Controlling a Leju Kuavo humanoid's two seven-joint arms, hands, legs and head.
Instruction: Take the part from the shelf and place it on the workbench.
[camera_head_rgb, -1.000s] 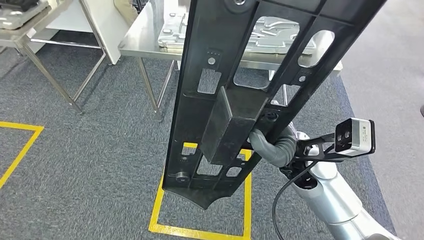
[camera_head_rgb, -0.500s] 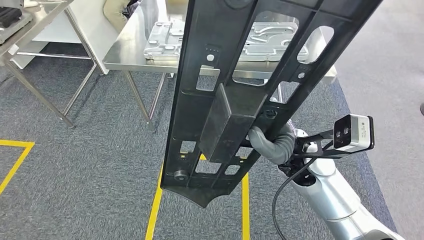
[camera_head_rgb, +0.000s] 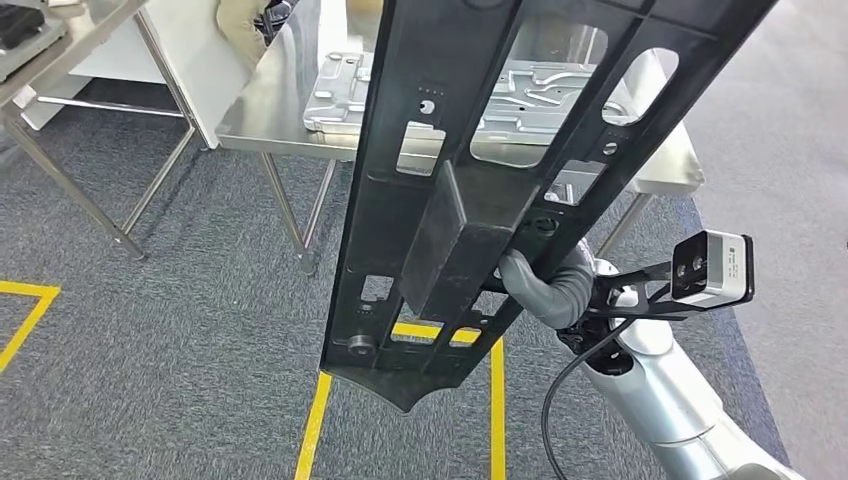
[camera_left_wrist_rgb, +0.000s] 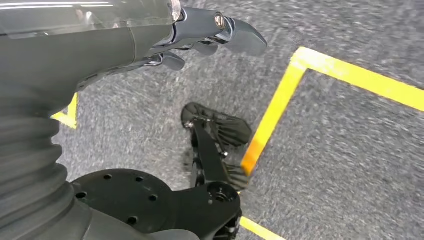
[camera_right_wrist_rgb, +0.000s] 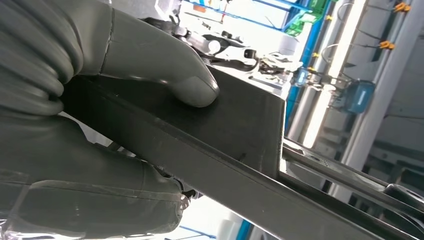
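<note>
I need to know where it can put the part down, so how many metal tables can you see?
2. A shiny steel workbench stands ahead, partly behind the long black plastic frame part; a second steel table shows at far left, cut off by the picture's edge. More may be hidden.

Steel workbench (camera_head_rgb: 660, 170) w/ silver stamped panel (camera_head_rgb: 345, 95) on top, grey carpet (camera_head_rgb: 160, 320)

Right hand (camera_right_wrist_rgb: 85, 125): gripping the black part (camera_right_wrist_rgb: 240, 150), thumb (camera_right_wrist_rgb: 165, 70) pressing flat on its broad face, other fingers wrapping beneath its edge. Beyond the part: blue racking (camera_right_wrist_rgb: 305, 65) and bright strip lights (camera_right_wrist_rgb: 330, 65) showing, blurred.
</note>
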